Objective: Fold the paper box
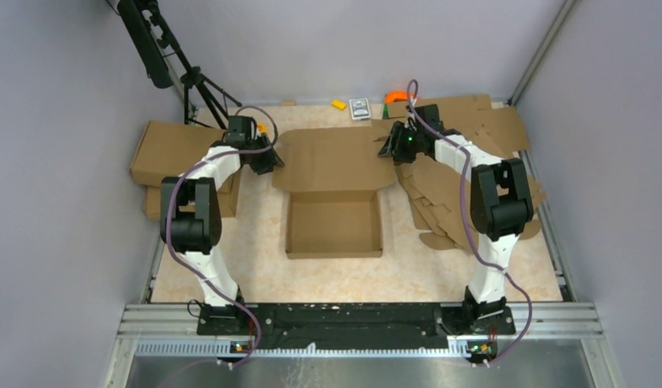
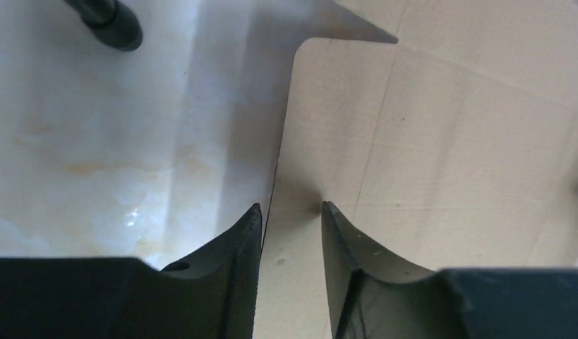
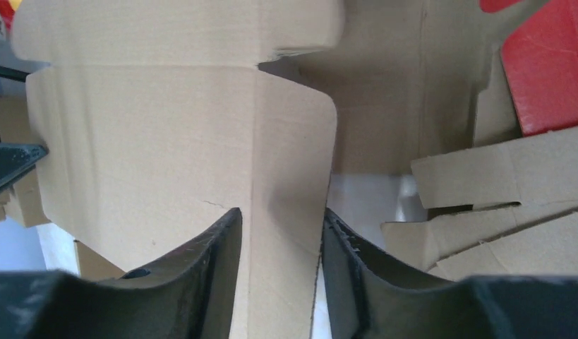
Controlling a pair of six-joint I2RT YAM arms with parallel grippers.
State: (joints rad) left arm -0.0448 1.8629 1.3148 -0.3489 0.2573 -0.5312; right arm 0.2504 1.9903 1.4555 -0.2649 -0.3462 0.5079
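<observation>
While the top view shows us the paper box (image 1: pixel 334 222) in the middle of the surface (image 1: pixel 255 259), lid laid back, only the wrist cams show a lid wing between the fingers of the left hand (image 2: pixel 288 208) and the right hand (image 3: pixel 280 212). Not clamped yet, just straddling it. Loose cardboard sheets (image 1: pixel 473 129) crowd the right side, and the print on the little card (image 1: pixel 360 107) is too tiny to read.

No legible text, label or number anywhere

One paper box (image 1: pixel 334 194), one left tool (image 1: pixel 268 160), one right tool (image 1: pixel 390 147), one tripod (image 1: pixel 200 89), perhaps two cardboard stacks (image 1: pixel 170 149), one sheet heap (image 1: pixel 493 123)
</observation>
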